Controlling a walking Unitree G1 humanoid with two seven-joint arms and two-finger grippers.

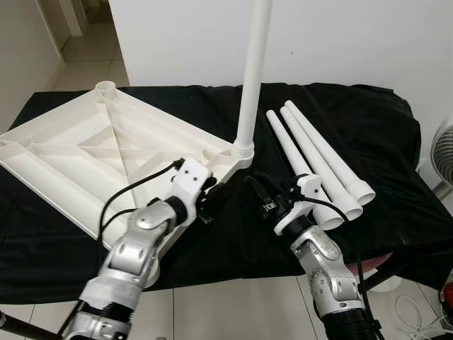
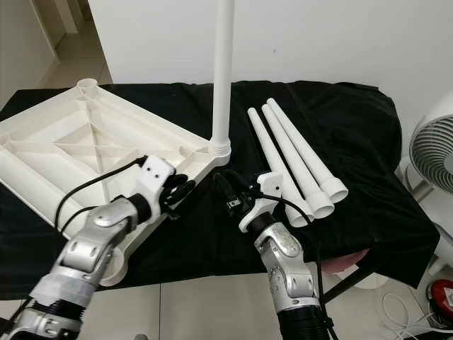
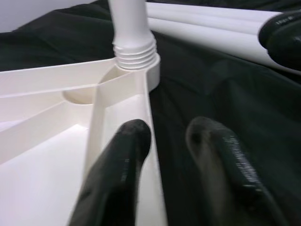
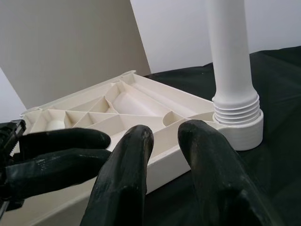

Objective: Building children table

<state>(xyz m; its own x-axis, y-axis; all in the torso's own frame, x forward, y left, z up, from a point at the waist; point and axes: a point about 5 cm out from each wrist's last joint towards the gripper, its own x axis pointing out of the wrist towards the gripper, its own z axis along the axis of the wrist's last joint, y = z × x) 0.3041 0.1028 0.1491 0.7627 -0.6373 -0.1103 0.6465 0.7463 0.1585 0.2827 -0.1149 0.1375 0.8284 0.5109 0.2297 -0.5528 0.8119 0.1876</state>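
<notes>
The white table panel [image 1: 92,152] lies upside down on the black cloth [image 1: 368,142], one leg [image 1: 251,78] standing upright in its right corner socket. The left gripper [image 1: 209,200] has its jaws parted astride the panel's edge rib just below that socket. The right gripper [image 1: 253,190] hovers near the corner, jaws slightly apart, holding nothing. Three loose legs [image 1: 318,166] lie just beside it.

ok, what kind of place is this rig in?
Probably a room in a home: pale tiled floor, plain white wall, a white fan at the side. The upturned white tabletop and loose legs lie on a black cloth.
</notes>
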